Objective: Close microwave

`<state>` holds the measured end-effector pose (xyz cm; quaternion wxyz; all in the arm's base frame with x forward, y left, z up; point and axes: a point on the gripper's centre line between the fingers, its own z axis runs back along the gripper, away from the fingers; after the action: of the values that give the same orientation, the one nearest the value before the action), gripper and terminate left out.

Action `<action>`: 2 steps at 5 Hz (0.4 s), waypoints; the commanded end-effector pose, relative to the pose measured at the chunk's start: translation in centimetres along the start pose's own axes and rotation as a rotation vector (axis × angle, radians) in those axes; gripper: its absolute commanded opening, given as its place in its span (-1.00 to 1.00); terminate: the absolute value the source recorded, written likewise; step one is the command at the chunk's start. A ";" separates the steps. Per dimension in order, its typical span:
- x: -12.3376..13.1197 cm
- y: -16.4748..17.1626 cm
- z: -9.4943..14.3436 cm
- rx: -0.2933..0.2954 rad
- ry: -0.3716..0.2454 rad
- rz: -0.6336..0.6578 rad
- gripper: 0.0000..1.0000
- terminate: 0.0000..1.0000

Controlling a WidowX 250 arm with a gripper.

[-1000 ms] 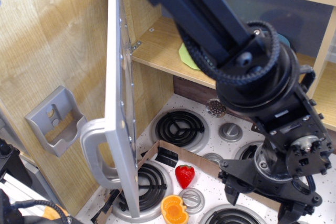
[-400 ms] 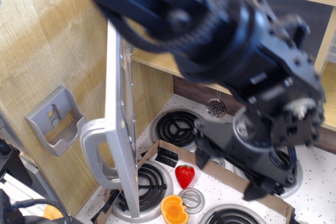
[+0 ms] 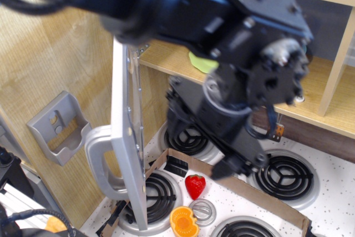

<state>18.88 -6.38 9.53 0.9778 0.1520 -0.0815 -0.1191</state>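
Observation:
The microwave's grey door stands wide open and is seen edge-on at the left, with its grey loop handle pointing left. The light wood inside floor of the microwave shows behind it, with a green plate on it. My black gripper hangs low in the middle, just right of the door's inner face and not touching it. Its jaws look spread and hold nothing. The arm hides most of the microwave's upper part.
A grey wall bracket sits on the wood panel at the left. Below are black stove burners, a cardboard tray edge, a red strawberry, an orange toy piece and a grey knob.
My arm has swung from the lower right up and to the left, so the gripper is now close to the door's inner side. The door has not moved.

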 end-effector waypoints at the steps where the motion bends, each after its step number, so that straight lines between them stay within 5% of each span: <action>1: -0.4 3.3 4.9 0.046 0.023 -0.108 1.00 -1.00; 2: -1.2 3.9 6.9 0.060 0.059 -0.122 1.00 -1.00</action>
<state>16.33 -3.76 16.34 0.9644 0.1956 -0.0313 -0.1750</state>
